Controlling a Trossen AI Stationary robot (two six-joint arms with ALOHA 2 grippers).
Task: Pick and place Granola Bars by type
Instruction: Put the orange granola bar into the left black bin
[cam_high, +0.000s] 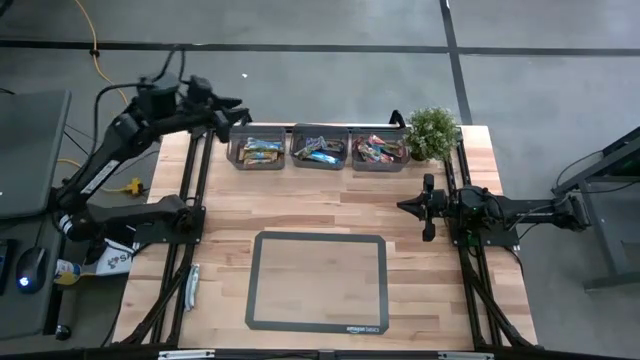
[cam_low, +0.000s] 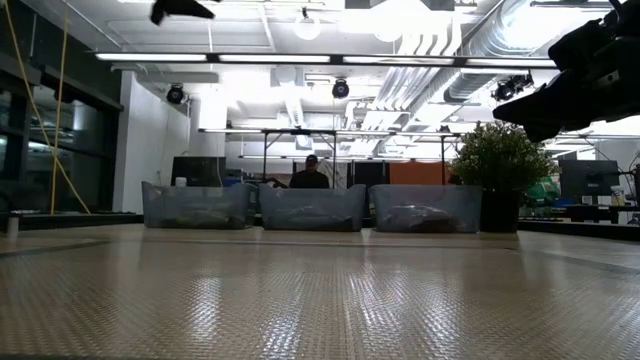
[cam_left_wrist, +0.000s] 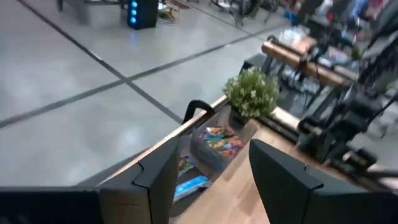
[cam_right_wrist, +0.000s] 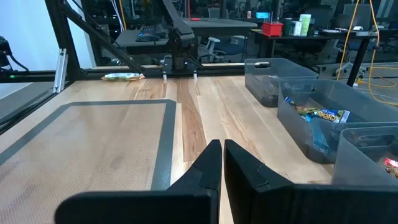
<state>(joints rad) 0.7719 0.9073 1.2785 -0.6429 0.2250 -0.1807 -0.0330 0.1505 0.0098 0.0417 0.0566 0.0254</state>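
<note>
Our left gripper hovers open by the bins, empty; right gripper waits closed. The bars look sorted, so we judge retreat comes next

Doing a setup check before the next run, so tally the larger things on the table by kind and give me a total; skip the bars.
Clear bins: 3
Potted plant: 1
Grey-bordered mat: 1
Total: 5
The bars inside the bins overlap too much to count.
</note>
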